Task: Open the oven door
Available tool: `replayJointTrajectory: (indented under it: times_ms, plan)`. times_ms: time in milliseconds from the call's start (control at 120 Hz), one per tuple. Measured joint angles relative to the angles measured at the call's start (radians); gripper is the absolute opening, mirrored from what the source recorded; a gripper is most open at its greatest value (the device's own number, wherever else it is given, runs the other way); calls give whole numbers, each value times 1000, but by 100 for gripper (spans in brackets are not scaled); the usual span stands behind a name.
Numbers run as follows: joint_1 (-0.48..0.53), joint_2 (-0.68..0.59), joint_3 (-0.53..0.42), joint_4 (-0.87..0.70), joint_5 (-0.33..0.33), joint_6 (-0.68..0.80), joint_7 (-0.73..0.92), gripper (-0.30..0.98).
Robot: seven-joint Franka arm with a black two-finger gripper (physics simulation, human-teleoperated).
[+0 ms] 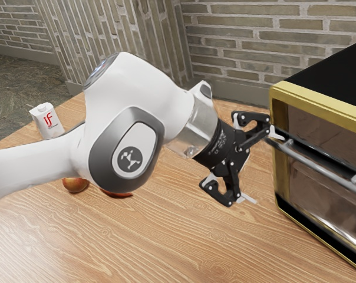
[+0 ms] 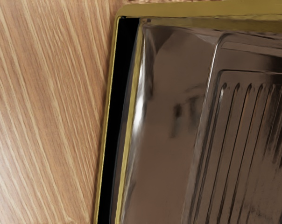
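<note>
Facing the door (image 1: 325, 200) across the front of the oven (image 1: 343, 76); probably swinging stiffly, feeling slick, calling for a hold on the bar (image 1: 319, 165). Holding the gripper (image 1: 261, 167) spread wide, grasping nothing, near the bar's end.

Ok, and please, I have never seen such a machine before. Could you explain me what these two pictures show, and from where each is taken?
The machine is a white robot arm ending in a black two-finger gripper. The exterior view is taken from beside the arm. The wrist view comes from a camera on its hand, looking at the oven. On the wooden table are this gold-framed oven with its bar handle, a white carton with red lettering, and a round, apple-like fruit. Another reddish thing is mostly hidden behind the arm. The gripper is open and holds nothing. One finger is near the handle; I cannot tell if it touches.
</note>
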Motion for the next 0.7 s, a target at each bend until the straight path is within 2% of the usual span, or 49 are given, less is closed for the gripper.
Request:
replayJointTrajectory:
  times_ms: [108, 217, 325, 383, 433, 508, 550, 583, 700]
  plan:
    - [50, -105, -34, -127, 26, 19, 4, 69]
    - [157, -255, -132, -296, 3, 46, 10, 68]
    - [376, -511, -294, -500, -36, 63, 15, 68]
    - [479, -622, -361, -546, -64, 51, 19, 68]
    - [544, -607, -364, -418, -29, -28, 41, 68]
    - [614, -357, -305, 128, 122, -332, 98, 68]
    - [595, -242, -223, 305, 180, -481, 126, 68]
    - [569, -198, -176, 346, 215, -579, 147, 68]
    - [504, -209, -126, 240, 288, -798, 213, 68]
